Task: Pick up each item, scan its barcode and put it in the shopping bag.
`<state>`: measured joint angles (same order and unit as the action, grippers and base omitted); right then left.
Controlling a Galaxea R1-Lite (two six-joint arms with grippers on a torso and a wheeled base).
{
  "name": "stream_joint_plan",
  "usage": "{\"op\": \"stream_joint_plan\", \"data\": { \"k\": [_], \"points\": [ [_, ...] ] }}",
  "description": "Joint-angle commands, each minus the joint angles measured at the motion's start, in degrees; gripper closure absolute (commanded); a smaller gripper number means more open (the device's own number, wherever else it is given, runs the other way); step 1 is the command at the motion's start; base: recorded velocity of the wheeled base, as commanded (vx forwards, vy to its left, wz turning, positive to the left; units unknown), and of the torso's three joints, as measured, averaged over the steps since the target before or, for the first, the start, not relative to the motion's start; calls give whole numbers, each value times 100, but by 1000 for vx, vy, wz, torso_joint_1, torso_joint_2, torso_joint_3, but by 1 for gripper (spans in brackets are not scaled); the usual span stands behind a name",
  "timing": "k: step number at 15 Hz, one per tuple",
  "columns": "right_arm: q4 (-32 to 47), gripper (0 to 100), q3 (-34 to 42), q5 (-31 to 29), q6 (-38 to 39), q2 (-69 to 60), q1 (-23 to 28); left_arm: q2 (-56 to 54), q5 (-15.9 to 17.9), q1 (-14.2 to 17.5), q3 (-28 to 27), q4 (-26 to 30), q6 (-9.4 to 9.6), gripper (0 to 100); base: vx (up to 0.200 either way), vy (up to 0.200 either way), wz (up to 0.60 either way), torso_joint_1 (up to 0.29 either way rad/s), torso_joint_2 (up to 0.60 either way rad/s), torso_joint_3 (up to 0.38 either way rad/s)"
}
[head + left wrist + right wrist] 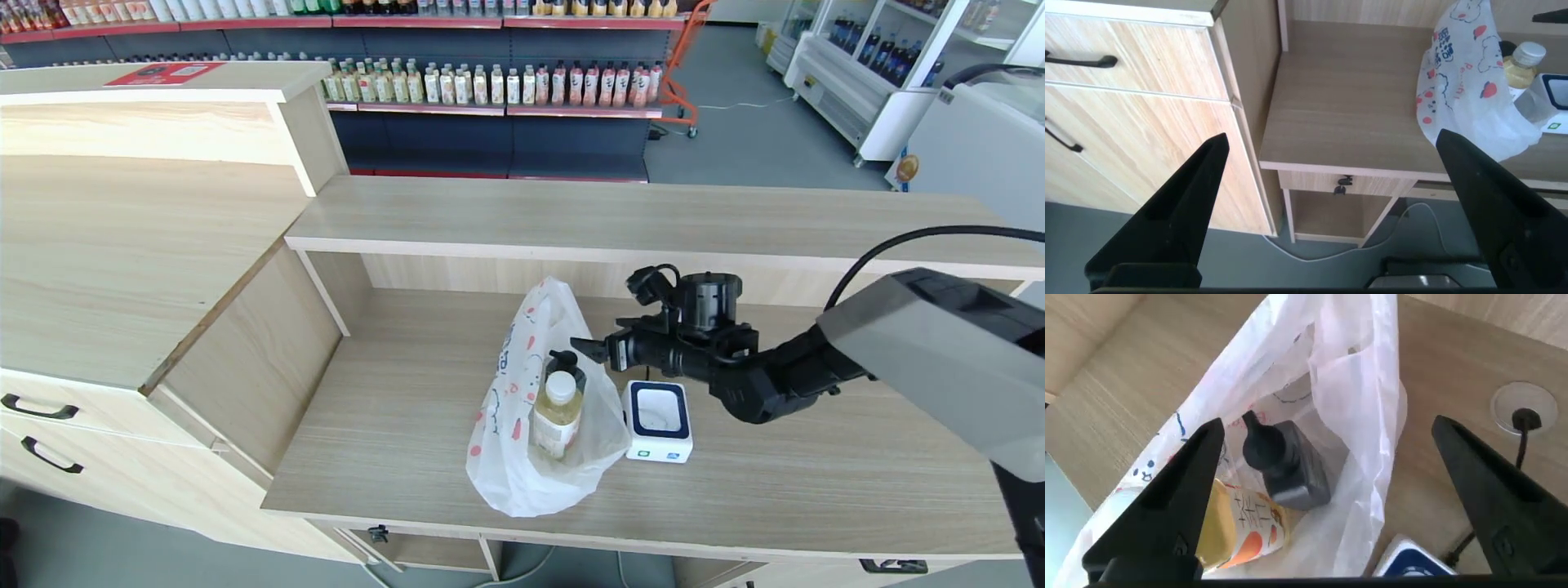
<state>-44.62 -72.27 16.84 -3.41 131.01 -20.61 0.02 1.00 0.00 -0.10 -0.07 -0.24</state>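
My right end effector (592, 349) hangs wide open and empty just above the bag (510, 469) on the worktop (816, 482). A juice bottle (558, 416) and a dark bottle (1290, 469) sit inside, with the scanner (658, 420) just beside. My left end effector (1331, 135), also open and empty, hangs off the worktop's front.

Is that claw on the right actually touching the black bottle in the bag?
Apart. The right wrist view shows the right gripper open, with shopping bag showing between each finger and the black bottle.

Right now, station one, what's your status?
Right gripper open, empty, over shopping bag. Left gripper open, empty, clear of counter. Yellow bottle, black pump bottle bagged. Scanner beside bag, nothing blocking.
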Motion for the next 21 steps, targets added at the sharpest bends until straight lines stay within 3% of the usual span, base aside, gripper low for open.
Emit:
{"op": "stream_joint_plan", "data": {
  "k": [1, 5, 8, 10, 12, 14, 20, 21],
  "points": [
    [155, 0, 1522, 13, 253, -1886, 541, -2, -3, 0, 1, -1, -2, 0, 0, 0, 0, 0, 0, 0],
    [155, 0, 4660, -31, 262, -4883, 1393, -2, 6, 0, 1, -1, -2, 0, 0, 0, 0, 0, 0, 0],
    [296, 0, 6409, -1130, 271, -6984, 1657, -2, -3, 0, 1, -1, -2, 0, 0, 0, 0, 0, 0, 0],
    [1034, 0, 7227, -1499, 271, -8874, 1719, -2, 6, 0, 1, -1, -2, 0, 0, 0, 0, 0, 0, 0],
    [3047, 0, 7227, -1517, 218, -10983, 1877, -2, -3, 0, 1, -1, -2, 0, 0, 0, 0, 0, 0, 0],
    [4462, 0, 7227, -1560, 236, -12398, 2053, -2, -3, 0, 1, -1, -2, 0, 0, 0, 0, 0, 0, 0],
    [4488, 0, 7209, -1560, 350, -13101, 2053, -2, -3, 0, 1, -1, -2, 0, 0, 0, 0, 0, 0, 0],
    [4488, 100, 7209, -1560, 359, -13101, 2053, -2, -3, 0, 1, -1, -2, 0, 0, 0, 0, 0, 0, 0]
  ]
}}
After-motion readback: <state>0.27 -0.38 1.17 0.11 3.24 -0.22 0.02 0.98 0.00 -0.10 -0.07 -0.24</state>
